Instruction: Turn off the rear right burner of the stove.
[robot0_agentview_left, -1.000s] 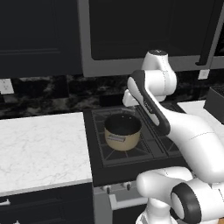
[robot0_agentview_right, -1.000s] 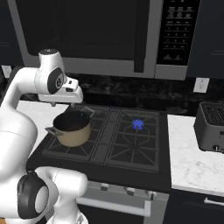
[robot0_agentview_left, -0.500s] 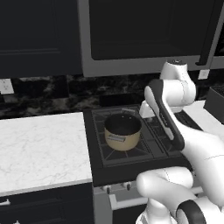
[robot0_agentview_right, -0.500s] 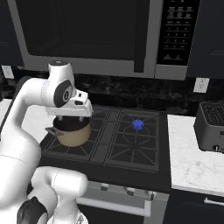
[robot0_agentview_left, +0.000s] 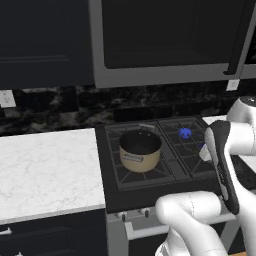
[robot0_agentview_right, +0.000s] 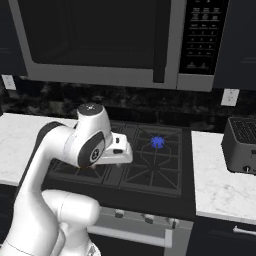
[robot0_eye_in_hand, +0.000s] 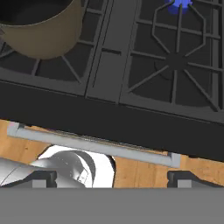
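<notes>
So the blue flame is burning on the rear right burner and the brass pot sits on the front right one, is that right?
Not quite. The blue flame is on the rear right burner, but the pot sits on the left side of the stove, as the left base view shows.

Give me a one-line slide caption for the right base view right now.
White arm swung across the stove front, rear right burner burning blue, microwave overhead, toaster on the right counter.

The microwave (robot0_agentview_right: 105, 45) keypad markings are too small to read.
</notes>
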